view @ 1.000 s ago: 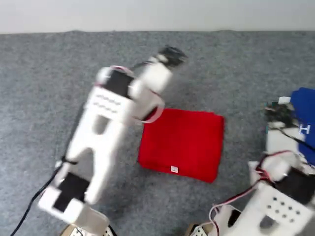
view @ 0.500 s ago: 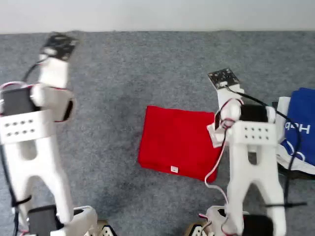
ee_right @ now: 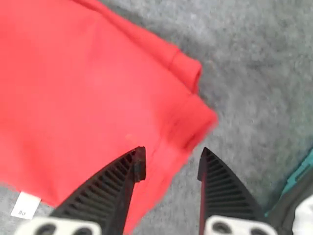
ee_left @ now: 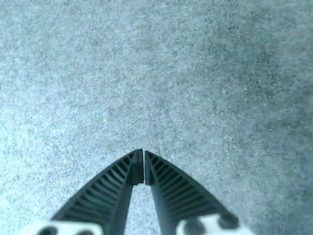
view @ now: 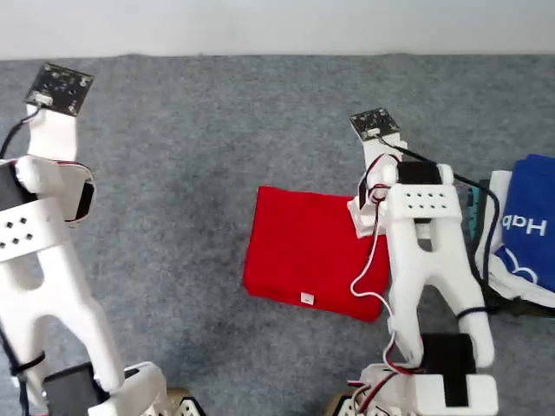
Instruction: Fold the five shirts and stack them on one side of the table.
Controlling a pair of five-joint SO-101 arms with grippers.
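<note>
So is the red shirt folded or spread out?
Folded: the red shirt lies as a compact rectangle with layered edges at its corner.

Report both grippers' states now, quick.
Left gripper: closed, holding nothing.
Right gripper: open, empty, above the red shirt at its edge.

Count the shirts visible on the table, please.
5 clearly: red shirt folded mid-table; blue shirt on top at the right edge; white, black and teal shirts beneath it.
</note>
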